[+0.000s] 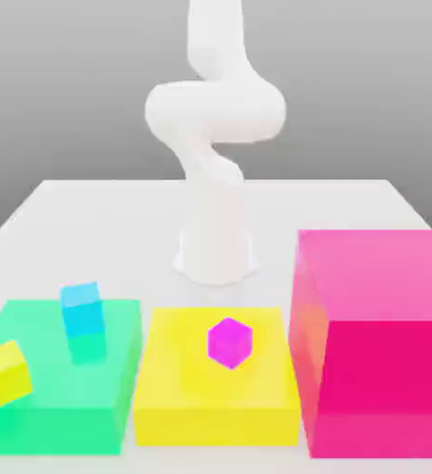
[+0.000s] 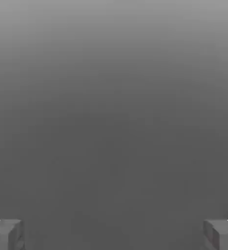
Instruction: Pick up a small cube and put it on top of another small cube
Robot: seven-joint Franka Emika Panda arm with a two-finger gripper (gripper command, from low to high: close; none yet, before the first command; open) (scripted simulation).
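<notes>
You have the white Franka arm (image 1: 215, 139) rising from its base at the far middle of the pale grey worktop (image 1: 90, 222), its upper links folded high above the blocks. In the hand view the jaws (image 2: 114, 234) stand spread wide, one grey fingertip (image 2: 6, 234) at each lower corner, with nothing between them but plain grey background; no block lies in their gap.

All the blocks sit low in the exterior view, well apart from the jaws. The small plain cyan cube (image 1: 80, 310) rests on top of the wide flat green block (image 1: 57, 370), toward that block's far side, at the exterior view's left. A small yellow cube (image 1: 4, 372) sits tilted at the green block's near left edge. The small magenta-purple cube (image 1: 229, 342) appears turned corner-on over the middle of the flat yellow block (image 1: 215, 375), which stands just beside the green one. At the exterior view's right stands the huge pink block (image 1: 376, 343), taller than everything else and just beside the yellow block.

The cyan cube and the magenta cube are apart, each on its own flat block. You can read no brand, label or writing on any surface.
</notes>
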